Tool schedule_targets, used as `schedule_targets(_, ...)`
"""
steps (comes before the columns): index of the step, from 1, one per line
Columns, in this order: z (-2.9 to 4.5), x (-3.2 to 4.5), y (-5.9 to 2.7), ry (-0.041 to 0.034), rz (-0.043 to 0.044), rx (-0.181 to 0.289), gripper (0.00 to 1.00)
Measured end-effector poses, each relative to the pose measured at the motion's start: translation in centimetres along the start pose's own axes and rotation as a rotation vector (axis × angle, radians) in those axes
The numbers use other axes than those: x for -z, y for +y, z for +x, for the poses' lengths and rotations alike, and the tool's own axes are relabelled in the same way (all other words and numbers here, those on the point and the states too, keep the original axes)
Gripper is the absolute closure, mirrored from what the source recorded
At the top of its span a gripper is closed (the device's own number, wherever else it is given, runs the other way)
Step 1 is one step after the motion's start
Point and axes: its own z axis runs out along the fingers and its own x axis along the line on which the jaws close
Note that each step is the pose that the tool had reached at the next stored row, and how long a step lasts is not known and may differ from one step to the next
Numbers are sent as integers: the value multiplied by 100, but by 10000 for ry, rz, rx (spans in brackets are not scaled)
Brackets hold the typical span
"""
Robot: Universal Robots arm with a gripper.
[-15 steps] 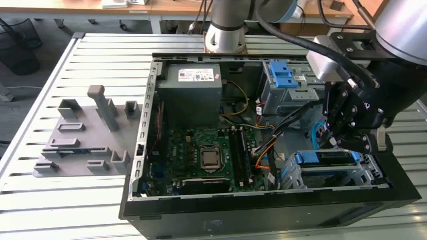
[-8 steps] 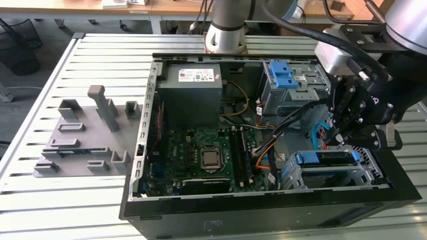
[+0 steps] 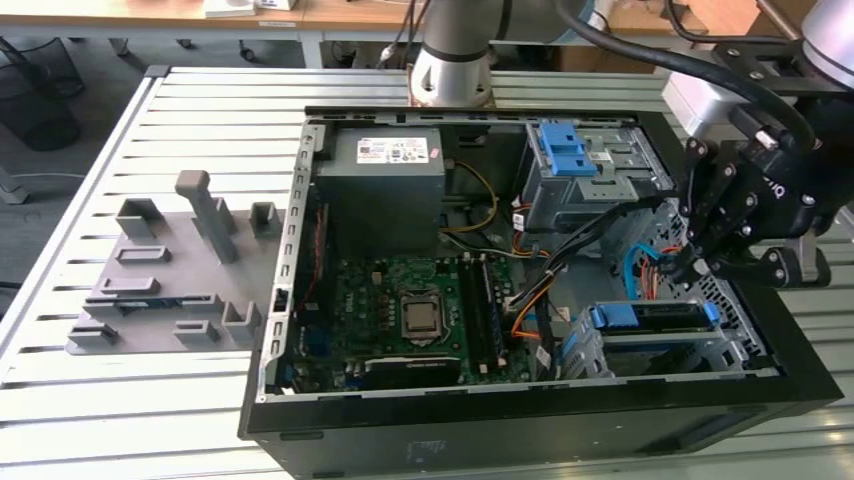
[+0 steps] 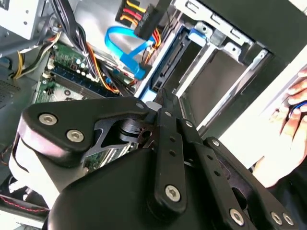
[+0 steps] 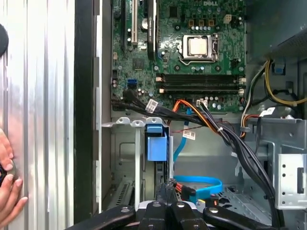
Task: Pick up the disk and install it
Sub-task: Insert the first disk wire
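In the exterior view my hand [image 3: 687,268] hung inside the open computer case [image 3: 534,425], just above the disk [image 3: 654,318], which stood edge-up in its bay. In the second wrist view my hand looked drawn together with nothing between. The blue cable [image 4: 120,45] lay close, and I judged it could snag. In the first wrist view a person's hand [image 5: 7,191] rested on the tabletop [image 5: 43,96] beside the case, so a sideways swing might strike it.
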Motion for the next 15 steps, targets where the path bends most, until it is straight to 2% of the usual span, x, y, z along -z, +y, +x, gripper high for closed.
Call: schedule_targets(15, -163, -16, -333, 1, -3, -68, 89)
